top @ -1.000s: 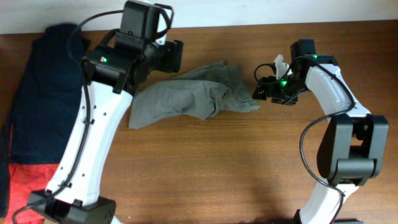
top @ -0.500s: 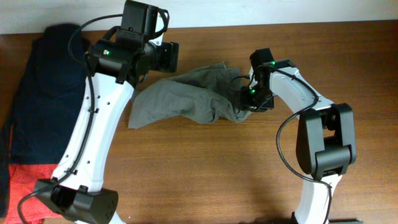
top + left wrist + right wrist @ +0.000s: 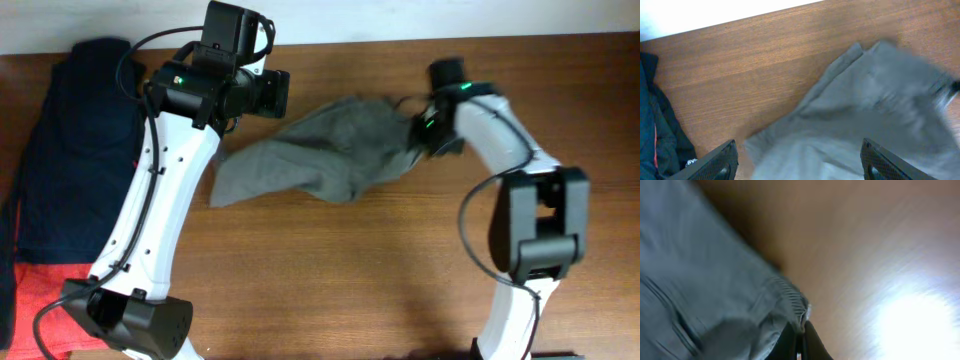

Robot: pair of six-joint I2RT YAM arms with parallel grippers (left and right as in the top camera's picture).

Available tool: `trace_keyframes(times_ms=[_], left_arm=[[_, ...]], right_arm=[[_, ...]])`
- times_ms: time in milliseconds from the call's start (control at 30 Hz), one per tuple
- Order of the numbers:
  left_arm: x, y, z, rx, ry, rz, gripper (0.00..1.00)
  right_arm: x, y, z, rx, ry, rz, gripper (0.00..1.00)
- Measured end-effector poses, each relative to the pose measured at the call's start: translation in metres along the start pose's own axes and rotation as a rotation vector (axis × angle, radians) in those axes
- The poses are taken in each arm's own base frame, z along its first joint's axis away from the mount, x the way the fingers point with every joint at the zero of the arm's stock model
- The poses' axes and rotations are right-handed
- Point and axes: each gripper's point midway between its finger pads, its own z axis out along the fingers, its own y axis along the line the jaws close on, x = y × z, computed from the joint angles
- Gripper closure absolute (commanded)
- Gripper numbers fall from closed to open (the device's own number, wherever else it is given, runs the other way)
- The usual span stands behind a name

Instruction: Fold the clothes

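We see the grey-khaki clothes lying crumpled on the table, towards its far edge. Our right end effector is closed tight on the right-hand edge of the fabric, a fold pinched between its fingers. Our left end effector hangs over the left part of the clothes, fingers spread wide and holding nothing. A dark navy garment and an orange-red garment lie at the table's left end
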Motion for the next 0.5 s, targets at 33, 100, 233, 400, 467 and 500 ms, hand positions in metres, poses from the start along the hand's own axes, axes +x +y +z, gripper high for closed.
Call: trace_keyframes(times_ms=[33,100,233,400,467,500], left_arm=[[0.000,0.000,0.000,0.000,0.000,0.000,0.22],[-0.001,0.000,0.000,0.000,-0.006,0.000,0.22],[-0.003,0.000,0.000,0.001,-0.014,-0.001,0.22],[-0.003,-0.003,0.005,0.017,-0.006,0.000,0.22],[0.000,-0.004,0.015,0.018,0.013,0.001,0.22],[0.002,-0.004,0.019,0.017,0.022,0.000,0.22]], right_arm=[[-0.024,-0.011,-0.012,-0.016,-0.061,0.024,0.96],[-0.062,-0.027,-0.033,-0.045,-0.164,0.046,0.71],[-0.112,-0.048,-0.077,-0.106,-0.313,0.027,0.01],[-0.101,-0.033,-0.110,-0.147,-0.252,-0.050,0.01],[-0.081,-0.023,-0.123,-0.154,-0.172,-0.078,0.01],[-0.071,-0.018,-0.128,-0.156,-0.135,-0.090,0.01]])
